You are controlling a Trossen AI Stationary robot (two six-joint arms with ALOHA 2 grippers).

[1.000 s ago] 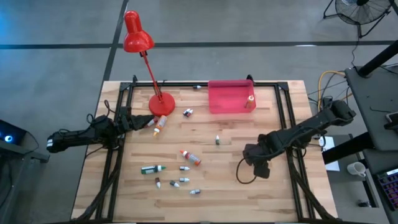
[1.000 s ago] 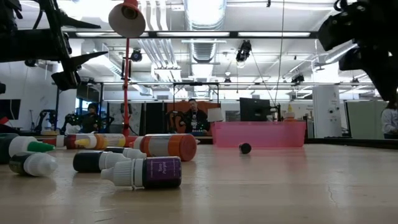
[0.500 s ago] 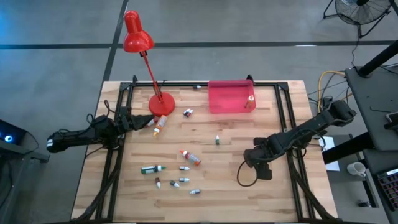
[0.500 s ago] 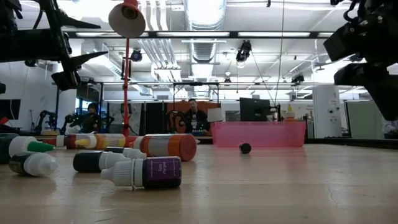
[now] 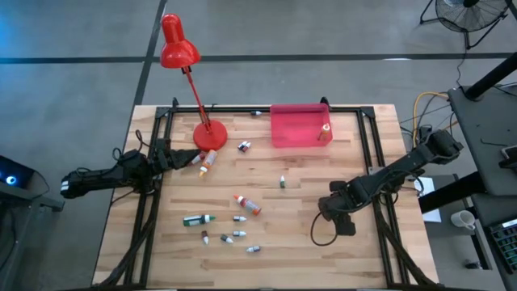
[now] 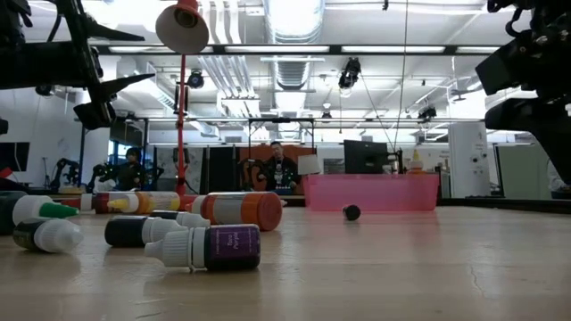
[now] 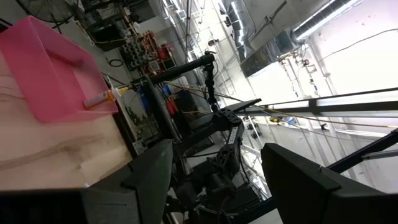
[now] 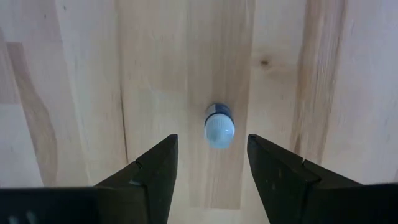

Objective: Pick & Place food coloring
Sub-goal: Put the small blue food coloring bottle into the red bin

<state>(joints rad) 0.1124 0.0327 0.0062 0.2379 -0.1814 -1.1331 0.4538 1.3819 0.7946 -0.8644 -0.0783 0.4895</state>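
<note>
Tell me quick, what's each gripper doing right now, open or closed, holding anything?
Left gripper: open, empty, at the table's left edge.
Right gripper: open, empty, looking down on a small bottle on the table.

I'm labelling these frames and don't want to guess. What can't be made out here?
- High view: colours of the tiny bottles in the near cluster, too small.
- Low view: the pink tray's contents, hidden by its wall.
- Right wrist view: the small bottle's label, seen cap-on between the open right gripper's fingers.
- High view: the right gripper's fingers, hidden under the arm.
</note>
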